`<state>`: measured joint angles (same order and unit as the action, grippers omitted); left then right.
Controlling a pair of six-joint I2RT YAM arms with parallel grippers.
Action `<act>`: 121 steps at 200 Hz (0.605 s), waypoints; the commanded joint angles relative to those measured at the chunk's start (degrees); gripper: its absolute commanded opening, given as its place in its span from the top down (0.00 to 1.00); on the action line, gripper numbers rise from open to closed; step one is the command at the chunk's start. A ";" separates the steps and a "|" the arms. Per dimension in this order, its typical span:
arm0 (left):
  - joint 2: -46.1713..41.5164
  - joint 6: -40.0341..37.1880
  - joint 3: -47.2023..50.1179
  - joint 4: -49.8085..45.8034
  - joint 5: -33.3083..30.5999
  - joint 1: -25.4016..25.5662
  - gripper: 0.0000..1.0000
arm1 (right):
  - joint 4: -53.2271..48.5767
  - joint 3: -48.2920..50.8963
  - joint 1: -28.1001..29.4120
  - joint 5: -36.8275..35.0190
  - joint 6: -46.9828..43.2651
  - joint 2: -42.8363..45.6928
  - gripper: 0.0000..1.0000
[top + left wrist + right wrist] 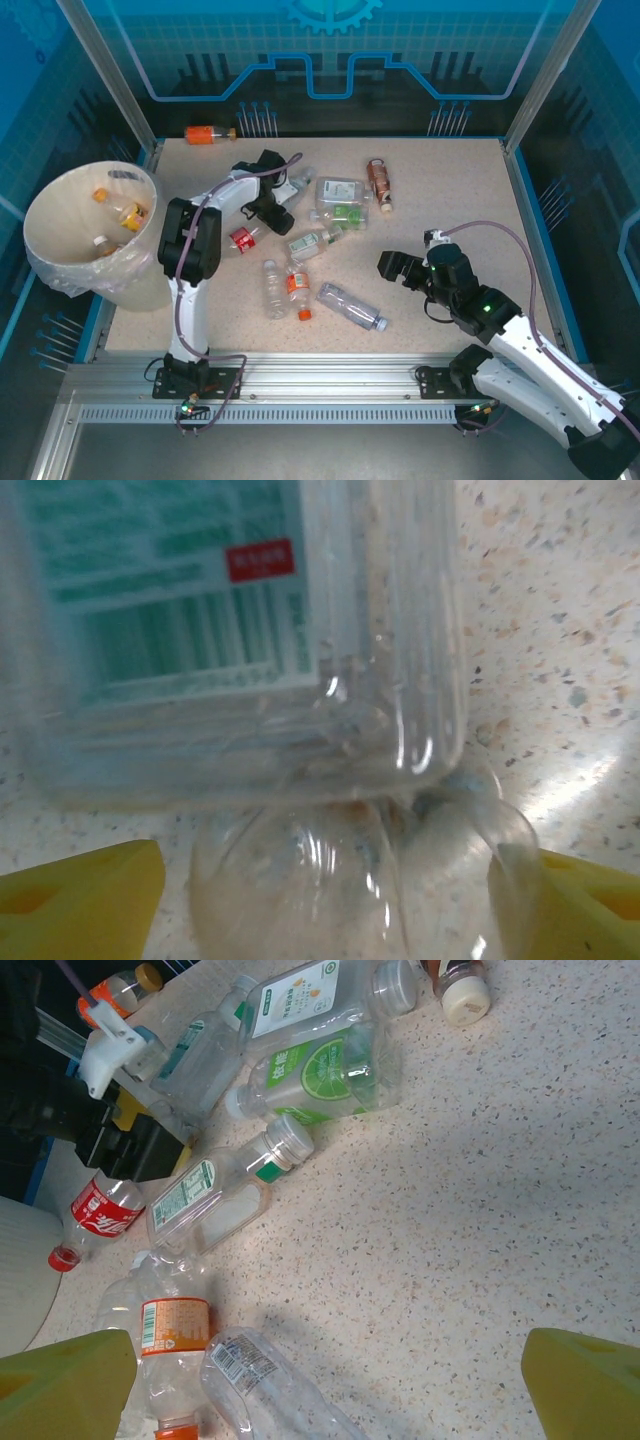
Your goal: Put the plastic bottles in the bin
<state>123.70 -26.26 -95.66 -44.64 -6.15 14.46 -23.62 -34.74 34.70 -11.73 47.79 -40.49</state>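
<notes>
Bottles [351, 306] mostly lie on the table [450, 200], only a few sit in the bin [45, 240], and we hold our left pincer [325, 880] apart around a clear one [260, 890], right pincer [325, 1380] wide apart.

The large round cream-white plastic bin [60, 215] sits at the frame's left, beside the speckled beige table [460, 210], with a few small plastic bottles [128, 212] inside. Most clear plastic bottles [318, 240] lie clustered mid-frame on the table. A brown white-capped bottle [379, 185] lies at the cluster's upper right. An orange bottle [208, 133] lies beyond the table's top edge, apparently off it.
</notes>
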 commanded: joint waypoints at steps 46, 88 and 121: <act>-1.90 -1.52 6.39 5.40 0.51 -0.65 0.34 | -1.54 0.07 -0.60 1.40 -1.62 -1.72 0.00; -6.25 0.51 11.26 10.15 1.33 -1.16 0.44 | -0.26 0.20 -0.61 1.89 -2.38 -2.31 0.00; -10.86 3.19 14.66 14.66 0.12 -1.69 0.50 | 2.91 0.11 -0.60 2.25 -3.76 -2.71 0.00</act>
<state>117.80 -25.82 -83.70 -34.65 -5.58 13.63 -23.90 -34.74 34.70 -10.07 46.02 -42.85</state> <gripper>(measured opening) 0.601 0.999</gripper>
